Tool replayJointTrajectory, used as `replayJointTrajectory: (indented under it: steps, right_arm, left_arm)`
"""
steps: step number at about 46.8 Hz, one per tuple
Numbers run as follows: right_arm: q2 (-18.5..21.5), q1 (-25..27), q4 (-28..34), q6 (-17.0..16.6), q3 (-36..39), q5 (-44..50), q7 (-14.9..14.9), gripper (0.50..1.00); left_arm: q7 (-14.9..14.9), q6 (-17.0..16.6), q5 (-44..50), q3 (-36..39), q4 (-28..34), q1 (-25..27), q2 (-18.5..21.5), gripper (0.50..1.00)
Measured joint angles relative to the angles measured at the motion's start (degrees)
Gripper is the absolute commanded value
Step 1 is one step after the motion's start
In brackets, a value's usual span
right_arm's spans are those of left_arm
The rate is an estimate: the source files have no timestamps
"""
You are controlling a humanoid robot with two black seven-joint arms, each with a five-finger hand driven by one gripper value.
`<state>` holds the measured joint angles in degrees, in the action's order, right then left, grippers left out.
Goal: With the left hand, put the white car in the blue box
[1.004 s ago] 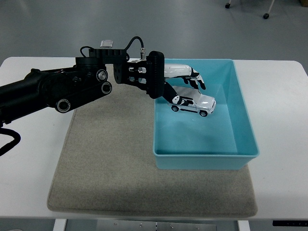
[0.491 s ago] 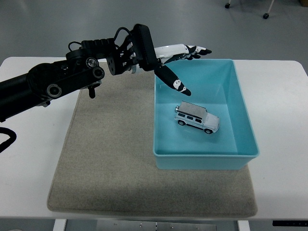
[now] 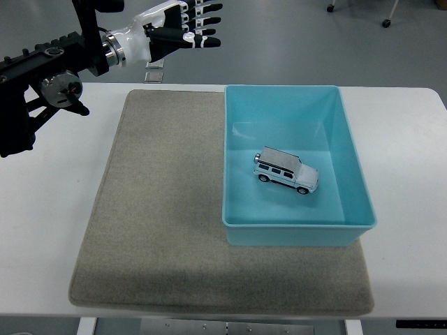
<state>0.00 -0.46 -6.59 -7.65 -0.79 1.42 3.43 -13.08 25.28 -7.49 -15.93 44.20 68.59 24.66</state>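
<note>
The white toy car [image 3: 286, 170] stands on its wheels on the floor of the blue box [image 3: 353, 159], near the middle. My left hand [image 3: 183, 28] is raised high at the upper left, well away from the box, with its fingers stretched out and holding nothing. The black left arm [image 3: 42, 77] runs back to the left edge. The right arm is out of view.
The blue box sits on the right part of a grey felt mat [image 3: 160, 216] on the white table [image 3: 42, 209]. Two small silvery plates lie on the floor beyond the table's far edge behind the mat.
The left hand let go of the white car, which now rests in the box. The hand opened, rose and drew back to the upper left.
</note>
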Motion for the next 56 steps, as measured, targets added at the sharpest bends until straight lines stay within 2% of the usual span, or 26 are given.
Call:
replayJointTrajectory:
  steps: [5, 11, 20, 27, 36, 44, 56]
  right_arm:
    - [0.0, 0.0, 0.0, 0.0, 0.0, 0.0, 0.0, 0.936]
    - [0.0, 0.0, 0.0, 0.0, 0.0, 0.0, 0.0, 0.936]
    - [0.0, 0.0, 0.0, 0.0, 0.0, 0.0, 0.0, 0.936]
    - [0.0, 0.0, 0.0, 0.0, 0.0, 0.0, 0.0, 0.936]
    - [0.0, 0.0, 0.0, 0.0, 0.0, 0.0, 0.0, 0.936]
    - [0.0, 0.0, 0.0, 0.0, 0.0, 0.0, 0.0, 0.936]
    - [0.0, 0.0, 0.0, 0.0, 0.1, 0.0, 0.0, 0.936]
  left_arm:
    - [0.5, 2.3, 7.1, 0.0, -3.4, -1.9, 1.4, 1.000]
    - [3.9, 4.9, 11.2, -1.6, -4.6, -5.2, 3.8, 1.000]
    - [8.8, 8.3, 14.1, -12.8, -4.7, -13.2, 5.5, 1.000]
    - [13.3, 9.7, 14.1, -22.4, -4.8, -17.6, 5.9, 1.000]
    - [16.0, 9.7, 15.9, -26.3, -4.7, -18.6, 5.9, 1.000]
    - [20.2, 9.2, 20.1, -26.4, -4.7, -18.6, 6.0, 1.000]
    - [20.8, 9.1, 20.5, -26.4, -5.5, -18.6, 6.1, 1.000]
